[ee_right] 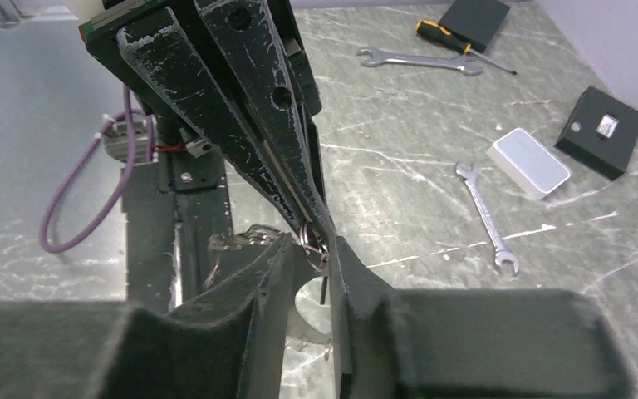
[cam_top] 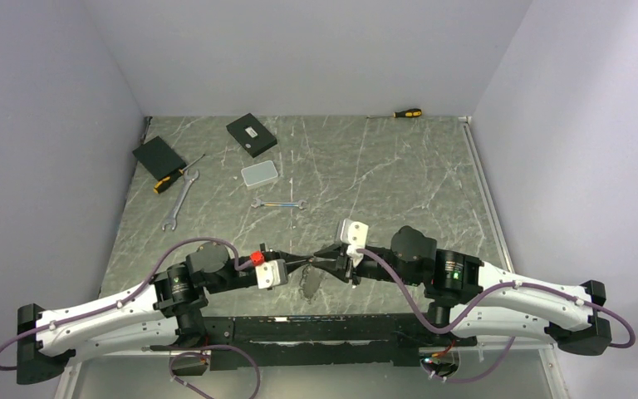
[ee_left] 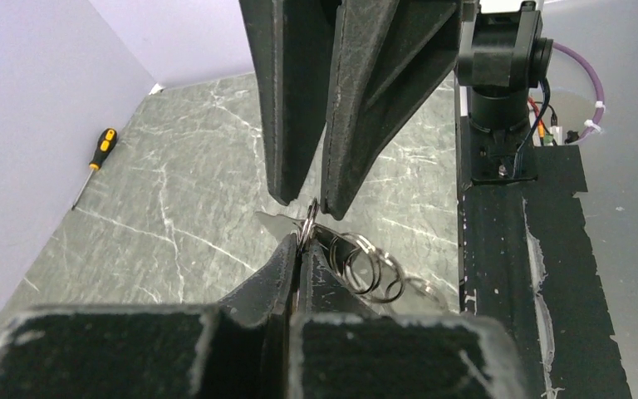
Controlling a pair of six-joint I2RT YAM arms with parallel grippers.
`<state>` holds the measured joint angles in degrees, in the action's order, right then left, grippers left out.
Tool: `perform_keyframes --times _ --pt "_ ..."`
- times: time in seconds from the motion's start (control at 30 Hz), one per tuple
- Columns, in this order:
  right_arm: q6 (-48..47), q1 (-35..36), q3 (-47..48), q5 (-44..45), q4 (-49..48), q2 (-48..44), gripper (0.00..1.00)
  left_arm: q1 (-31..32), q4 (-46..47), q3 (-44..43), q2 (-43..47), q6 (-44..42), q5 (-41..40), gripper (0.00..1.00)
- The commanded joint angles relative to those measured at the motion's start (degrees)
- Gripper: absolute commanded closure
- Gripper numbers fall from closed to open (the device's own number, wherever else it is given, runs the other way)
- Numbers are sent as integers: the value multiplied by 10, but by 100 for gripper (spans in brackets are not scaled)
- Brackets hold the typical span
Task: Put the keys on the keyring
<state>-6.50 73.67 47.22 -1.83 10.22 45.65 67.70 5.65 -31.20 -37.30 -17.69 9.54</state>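
Note:
The keyring [ee_left: 365,264] is a chain of thin silvery rings. My left gripper [ee_left: 301,243] is shut on one ring, held well above the table near its front edge. A flat silver key blade [ee_left: 272,219] sticks out left of that ring. In the top view both grippers meet tip to tip, left gripper [cam_top: 303,264] and right gripper [cam_top: 322,261], with the bunch of keys [cam_top: 309,284] hanging below. My right gripper [ee_right: 311,243] has its jaws a little apart, straddling the held ring [ee_right: 311,235]. A thin dark piece [ee_right: 324,291] hangs between its fingers.
On the far table lie two silver wrenches [cam_top: 181,199] [cam_top: 277,204], two yellow-and-black screwdrivers [cam_top: 174,176] [cam_top: 407,113], two black boxes [cam_top: 159,156] [cam_top: 251,134] and a white box [cam_top: 260,173]. A black mounting rail [cam_top: 299,328] runs along the near edge.

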Motion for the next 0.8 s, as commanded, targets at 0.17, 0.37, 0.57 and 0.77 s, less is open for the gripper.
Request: perform_keyframes --times 0.17,0.37,0.57,0.77 --pt "-4 2 61 43 78 24 56 2 -41 -45 -21 7 -58 100" --pt "-30 2 95 65 143 67 55 2 -123 -94 -73 18 -94 100" --pt "-48 2 91 69 132 90 56 2 -150 -109 -84 30 -94 100" --pt "-54 2 80 78 114 99 57 2 -165 -106 -70 40 -94 100"
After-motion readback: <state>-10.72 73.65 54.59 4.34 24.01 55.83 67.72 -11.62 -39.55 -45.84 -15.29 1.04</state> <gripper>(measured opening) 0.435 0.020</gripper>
